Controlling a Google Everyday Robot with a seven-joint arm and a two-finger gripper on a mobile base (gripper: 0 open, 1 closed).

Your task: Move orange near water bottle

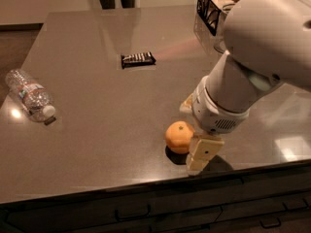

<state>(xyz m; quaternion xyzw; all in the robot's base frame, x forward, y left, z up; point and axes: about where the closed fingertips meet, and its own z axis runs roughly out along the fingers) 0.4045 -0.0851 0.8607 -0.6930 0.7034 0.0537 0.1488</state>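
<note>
**Spotter:** Where is the orange sitting for you?

**Me:** I'm seeing the orange (179,136) near the front edge of the table (97,140), right of the middle. My gripper (193,132) is hanging just on its right side. It's standing wide open and gripping nothing. One finger (204,152) is pointing down at the front edge, and the orange is lying just left of the gap.

**Spotter:** And the water bottle?

**Me:** The water bottle (30,94) is lying on its side by the left edge, well apart from the orange. Its long axis is running back to front, with the white cap pointing toward the front edge. I'm judging the carry as heading left across the table.

**Spotter:** Are you reading any writing?

**Me:** I'm making out a white-and-red band on the bottle, but no words. The dark wrapped bar (138,59) toward the back is showing pale lettering that I'm not able to read.
</note>
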